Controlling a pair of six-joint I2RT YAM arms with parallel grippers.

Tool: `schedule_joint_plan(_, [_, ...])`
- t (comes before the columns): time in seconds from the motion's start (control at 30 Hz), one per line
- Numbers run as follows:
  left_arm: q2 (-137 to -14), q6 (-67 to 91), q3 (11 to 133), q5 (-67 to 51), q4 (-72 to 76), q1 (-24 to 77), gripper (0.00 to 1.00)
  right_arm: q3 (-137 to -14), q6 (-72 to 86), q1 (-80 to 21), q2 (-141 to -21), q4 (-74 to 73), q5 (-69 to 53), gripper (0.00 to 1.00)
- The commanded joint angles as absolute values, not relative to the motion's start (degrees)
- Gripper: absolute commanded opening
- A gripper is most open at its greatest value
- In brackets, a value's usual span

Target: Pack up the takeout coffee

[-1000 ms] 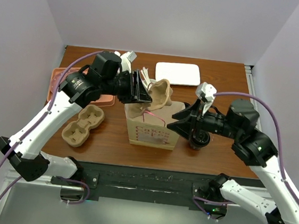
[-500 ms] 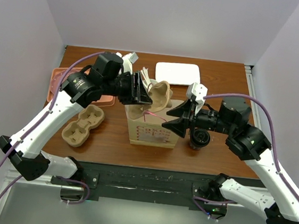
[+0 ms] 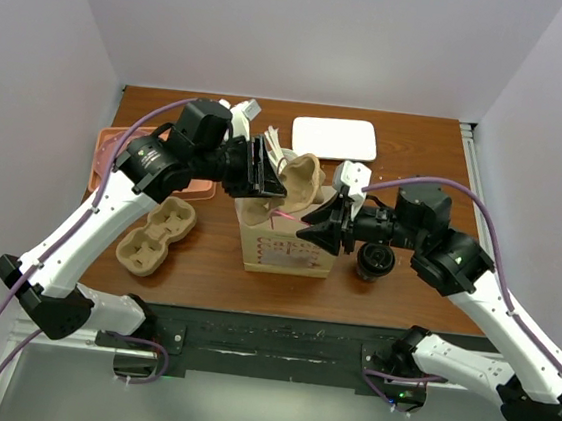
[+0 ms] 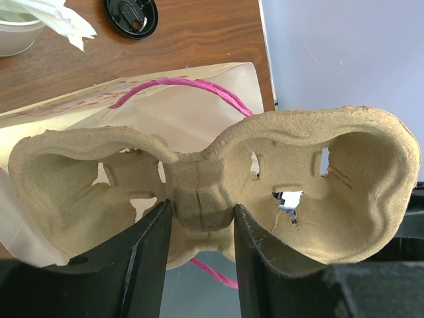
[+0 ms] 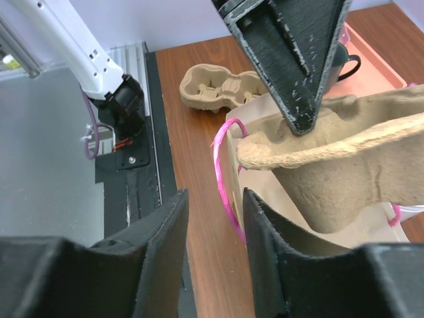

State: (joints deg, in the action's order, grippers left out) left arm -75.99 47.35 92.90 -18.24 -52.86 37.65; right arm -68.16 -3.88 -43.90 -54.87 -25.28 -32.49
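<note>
one takeout coffee (image 3: 375,262) beside right gripper (image 3: 311,231), untouched

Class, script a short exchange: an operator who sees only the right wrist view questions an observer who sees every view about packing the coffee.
Operator: Where is the coffee?
Observer: The takeout coffee stands on the table, just right of the paper bag.
Operator: How is the left gripper holding that cup carrier?
Observer: Its fingers pinch the carrier's narrow middle, between the two wells.
</note>
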Motion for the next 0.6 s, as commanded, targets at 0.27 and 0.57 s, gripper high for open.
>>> schedule_joint_plan(0.27, [-77.8, 43.9, 93.4, -18.9, -58.1, 37.9, 0.17, -67.7, -4.7, -46.1, -54.1, -23.5, -31.3, 0.03])
schedule_joint_plan(0.57, [-82.9, 40.1, 100.8, -14.8, -66.6, 38.1, 0.16, -67.6, -5.4, -46.6, -53.6, -24.5, -30.4, 0.00])
